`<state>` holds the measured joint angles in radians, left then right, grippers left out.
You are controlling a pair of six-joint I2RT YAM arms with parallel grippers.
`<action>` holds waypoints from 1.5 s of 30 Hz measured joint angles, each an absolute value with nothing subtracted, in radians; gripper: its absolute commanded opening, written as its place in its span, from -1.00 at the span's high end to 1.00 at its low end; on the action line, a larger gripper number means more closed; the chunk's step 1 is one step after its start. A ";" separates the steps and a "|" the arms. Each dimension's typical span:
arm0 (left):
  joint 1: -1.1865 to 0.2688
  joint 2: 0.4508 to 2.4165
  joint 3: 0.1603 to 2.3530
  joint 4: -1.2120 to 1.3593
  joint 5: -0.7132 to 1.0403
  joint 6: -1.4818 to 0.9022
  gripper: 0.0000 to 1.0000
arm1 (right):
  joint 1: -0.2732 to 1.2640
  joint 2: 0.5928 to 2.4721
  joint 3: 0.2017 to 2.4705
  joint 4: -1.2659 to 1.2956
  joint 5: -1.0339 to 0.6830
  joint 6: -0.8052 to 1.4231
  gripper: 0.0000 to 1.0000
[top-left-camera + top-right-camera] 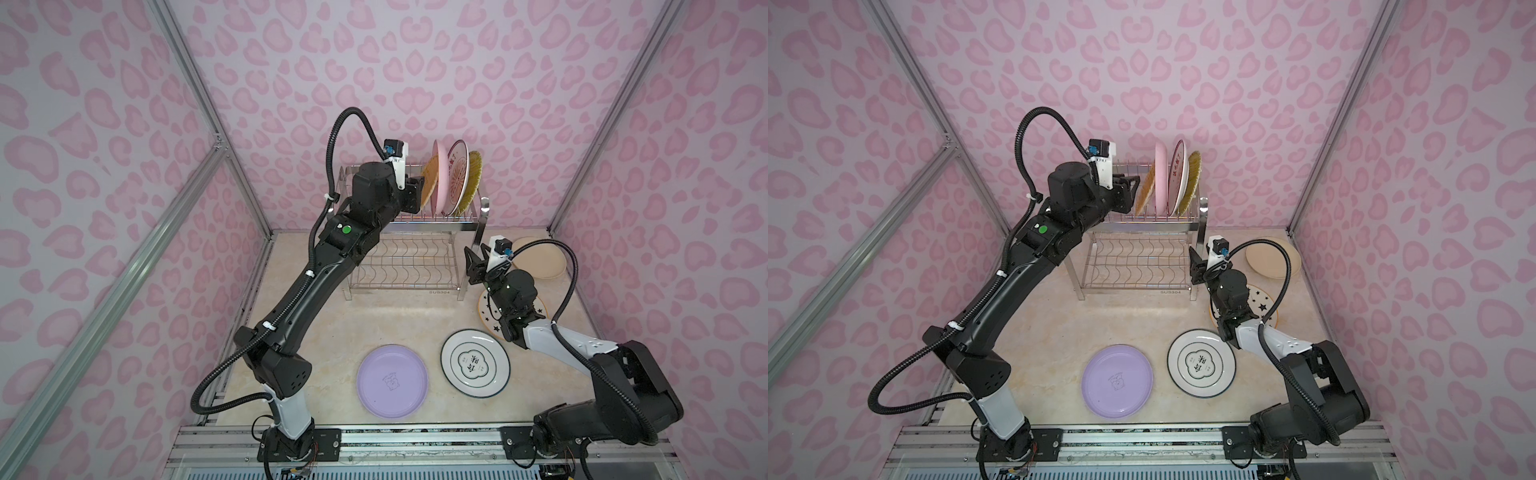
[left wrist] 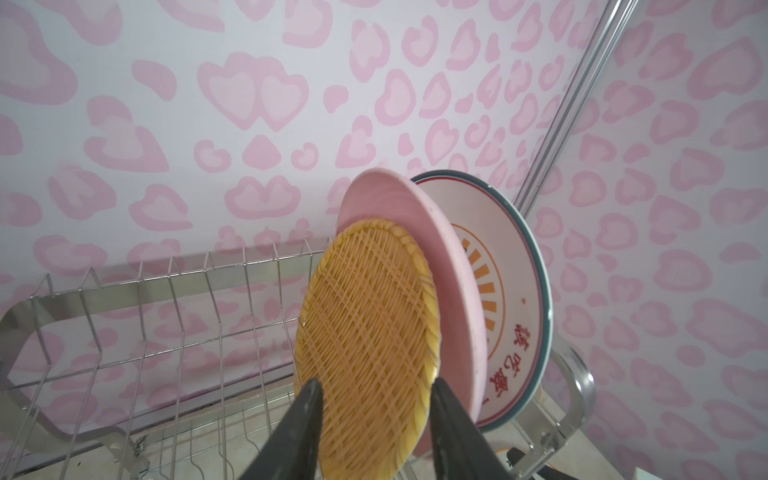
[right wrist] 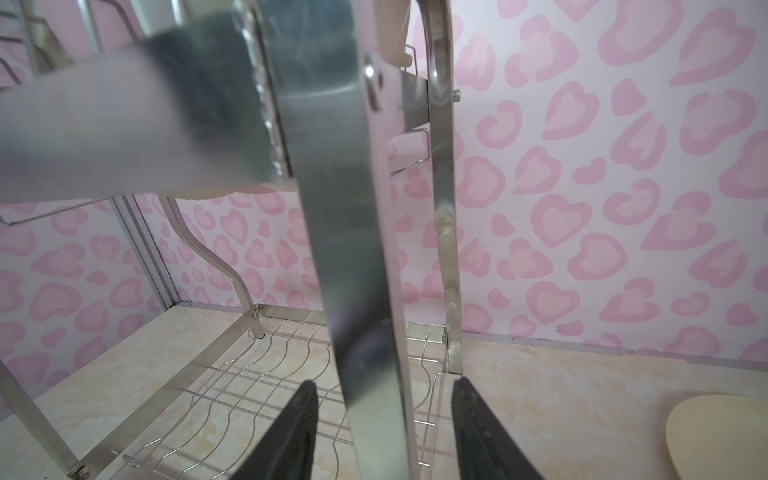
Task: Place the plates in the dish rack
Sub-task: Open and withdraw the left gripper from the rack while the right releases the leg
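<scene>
Orange woven plate (image 2: 370, 332) in dish rack (image 2: 579, 382); left claw (image 2: 375, 380) spread, seemingly clear.

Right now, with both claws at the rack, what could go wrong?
1. The left claw is open around the orange woven plate, which tilts toward the pink plate; a skewed retreat could pull it out of the dish rack.
2. The right claw straddles the rack's front leg; a sideways move could shove the rack and topple the standing plates.
</scene>
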<state>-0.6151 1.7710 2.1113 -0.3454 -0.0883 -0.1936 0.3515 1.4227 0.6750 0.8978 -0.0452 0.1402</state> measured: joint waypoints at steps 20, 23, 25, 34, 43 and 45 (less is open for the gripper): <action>-0.523 1.147 1.520 -0.374 0.016 -0.406 -0.51 | 0.347 1.108 0.643 0.664 -0.051 0.225 -0.80; -0.510 1.030 1.394 -0.392 0.022 -0.431 -0.54 | 0.347 1.043 0.614 0.621 -0.047 0.249 -0.95; -0.504 0.961 1.304 -0.415 0.029 -0.453 -0.56 | 0.347 0.994 0.591 0.595 -0.044 0.259 -0.95; -0.497 0.782 0.968 -0.558 0.060 -0.585 -0.58 | 0.347 0.765 0.495 0.426 -0.040 0.371 -0.95; -0.496 0.746 0.631 -0.598 0.121 -0.765 -0.49 | 0.347 0.618 0.415 0.231 -0.161 0.466 -0.85; -0.496 0.742 0.563 -0.603 0.134 -0.809 -0.44 | 0.347 0.614 0.410 0.191 -0.184 0.495 -0.84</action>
